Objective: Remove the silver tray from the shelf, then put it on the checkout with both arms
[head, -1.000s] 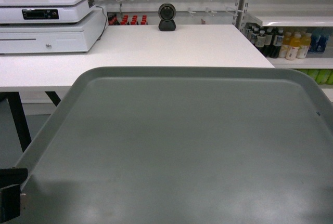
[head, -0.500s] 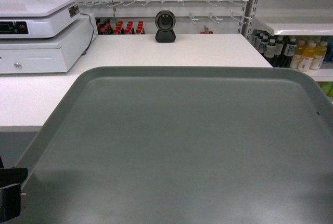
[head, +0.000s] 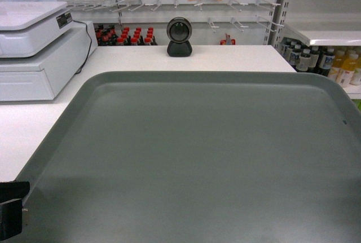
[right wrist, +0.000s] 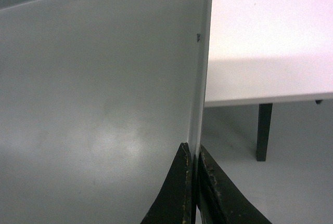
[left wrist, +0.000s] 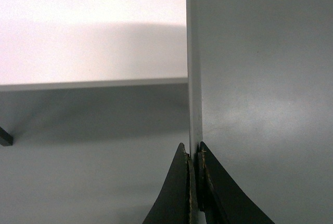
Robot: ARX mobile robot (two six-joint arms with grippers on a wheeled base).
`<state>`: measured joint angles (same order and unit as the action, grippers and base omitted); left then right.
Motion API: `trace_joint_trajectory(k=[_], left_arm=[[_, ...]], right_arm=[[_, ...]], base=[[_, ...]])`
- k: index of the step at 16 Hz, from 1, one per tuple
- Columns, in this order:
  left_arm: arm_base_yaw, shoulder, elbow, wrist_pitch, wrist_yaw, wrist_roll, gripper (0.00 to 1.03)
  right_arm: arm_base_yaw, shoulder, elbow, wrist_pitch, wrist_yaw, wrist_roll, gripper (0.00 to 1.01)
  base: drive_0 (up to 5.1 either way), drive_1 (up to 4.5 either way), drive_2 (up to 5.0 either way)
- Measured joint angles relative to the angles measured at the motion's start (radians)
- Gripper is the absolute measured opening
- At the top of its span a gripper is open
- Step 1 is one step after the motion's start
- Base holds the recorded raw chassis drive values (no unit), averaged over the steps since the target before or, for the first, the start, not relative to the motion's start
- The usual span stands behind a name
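Both my jaws clamped on the silver tray (head: 197,158) rims, left gripper (left wrist: 194,154) and right gripper (right wrist: 194,156); bench (head: 225,57) looms nearer now.

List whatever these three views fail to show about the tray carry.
- Head view: the silver tray hides both arms and much of the checkout; its near edge is cut off.
- Left gripper and right gripper: of these, wrist views show only the jaws pinching the rim.
- Tray height above the tabletop: not readable.
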<state>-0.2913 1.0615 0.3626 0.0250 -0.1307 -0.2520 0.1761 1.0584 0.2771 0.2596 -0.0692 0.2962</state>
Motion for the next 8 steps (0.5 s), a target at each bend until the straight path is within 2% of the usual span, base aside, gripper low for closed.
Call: trace_joint_trajectory(k=[8], left_arm=[[0.0, 0.0, 0.0, 0.001, 0.001, 0.002, 0.02]], right_arm=[[0.0, 0.0, 0.0, -0.001, -0.001, 0.0, 0.03]], base=[[-0.1, 4.13, -4.2]])
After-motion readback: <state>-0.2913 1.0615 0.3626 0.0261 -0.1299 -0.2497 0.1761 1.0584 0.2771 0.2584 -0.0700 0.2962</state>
